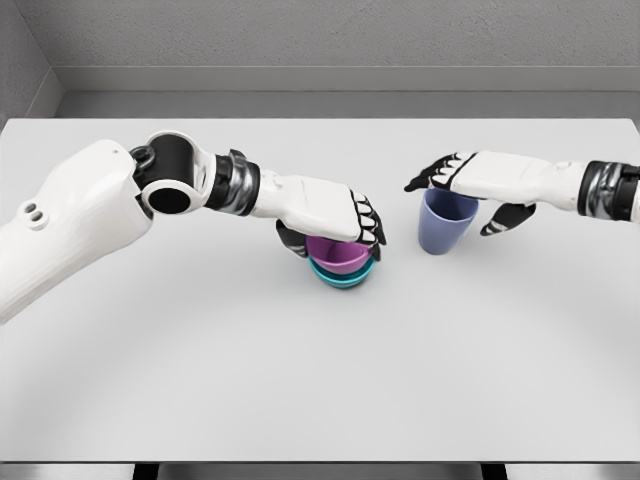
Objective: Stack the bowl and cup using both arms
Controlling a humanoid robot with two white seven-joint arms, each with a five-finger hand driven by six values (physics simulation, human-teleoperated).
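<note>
Two smooth bowls, purple (338,255) nested in teal (345,277), under left robot hand's (335,215) grasp; right robot hand (465,185) is open over tapered blue cup (445,225).

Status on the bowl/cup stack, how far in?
Done: purple bowl sits nested in teal bowl, left hand over it. In hand: right hand at the rim of the blue cup, which stands on the table. Left: cup onto the bowls.
</note>
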